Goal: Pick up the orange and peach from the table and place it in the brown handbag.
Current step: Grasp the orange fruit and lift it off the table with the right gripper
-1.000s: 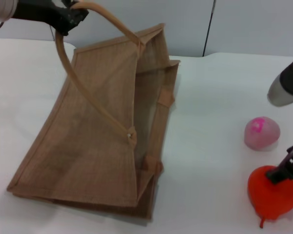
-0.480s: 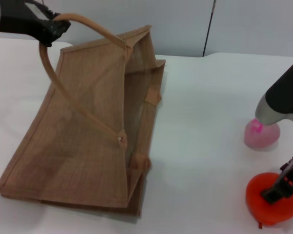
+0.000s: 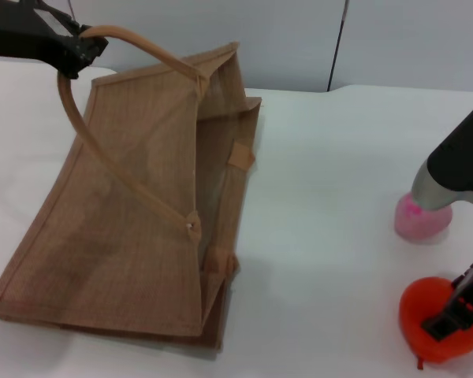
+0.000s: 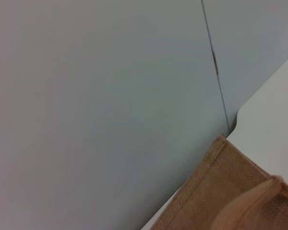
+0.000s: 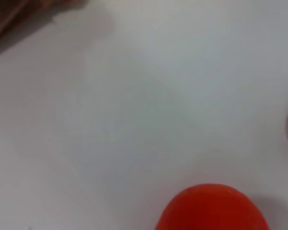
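The brown handbag (image 3: 134, 205) stands tilted on the white table, its mouth facing right. My left gripper (image 3: 77, 53) is shut on the bag's upper handle (image 3: 142, 39) and holds it up at the far left. The bag's edge and handle also show in the left wrist view (image 4: 221, 191). The orange (image 3: 426, 307) lies at the near right. My right gripper (image 3: 453, 315) is down on it, over its near right side. The orange fills the lower edge of the right wrist view (image 5: 211, 211). The peach (image 3: 426, 224) sits just behind the orange, its top partly hidden by my right arm.
The white table (image 3: 323, 197) is bare between the bag and the fruits. A grey wall with a vertical seam (image 3: 337, 43) stands behind the table. A corner of the bag shows in the right wrist view (image 5: 9, 17).
My left gripper has pulled the handle and bag to the left. My right arm has come down lower over the orange and now covers the peach's top.
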Robot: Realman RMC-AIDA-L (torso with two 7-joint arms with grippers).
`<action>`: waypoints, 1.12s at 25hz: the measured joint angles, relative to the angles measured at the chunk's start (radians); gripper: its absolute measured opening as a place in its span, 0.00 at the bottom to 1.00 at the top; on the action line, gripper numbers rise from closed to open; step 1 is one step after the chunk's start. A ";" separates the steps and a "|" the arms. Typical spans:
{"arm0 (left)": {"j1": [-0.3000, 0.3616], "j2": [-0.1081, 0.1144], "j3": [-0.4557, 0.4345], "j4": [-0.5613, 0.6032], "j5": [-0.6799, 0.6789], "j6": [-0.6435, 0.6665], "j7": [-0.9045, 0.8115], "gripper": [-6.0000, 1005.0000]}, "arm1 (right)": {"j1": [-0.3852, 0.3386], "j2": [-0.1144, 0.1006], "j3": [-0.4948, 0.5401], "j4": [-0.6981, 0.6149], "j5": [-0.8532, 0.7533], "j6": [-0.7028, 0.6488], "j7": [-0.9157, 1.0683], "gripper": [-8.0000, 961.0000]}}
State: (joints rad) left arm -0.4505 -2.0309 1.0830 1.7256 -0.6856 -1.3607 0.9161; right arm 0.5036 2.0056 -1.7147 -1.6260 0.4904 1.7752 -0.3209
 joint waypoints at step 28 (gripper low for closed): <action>0.002 -0.002 0.000 -0.035 -0.009 0.041 0.000 0.13 | 0.077 0.001 0.001 0.099 -0.096 -0.039 -0.003 0.44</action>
State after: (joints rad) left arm -0.4485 -2.0326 1.0829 1.6911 -0.6950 -1.3199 0.9157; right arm 0.5802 2.0065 -1.7137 -1.5275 0.3947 1.7363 -0.3234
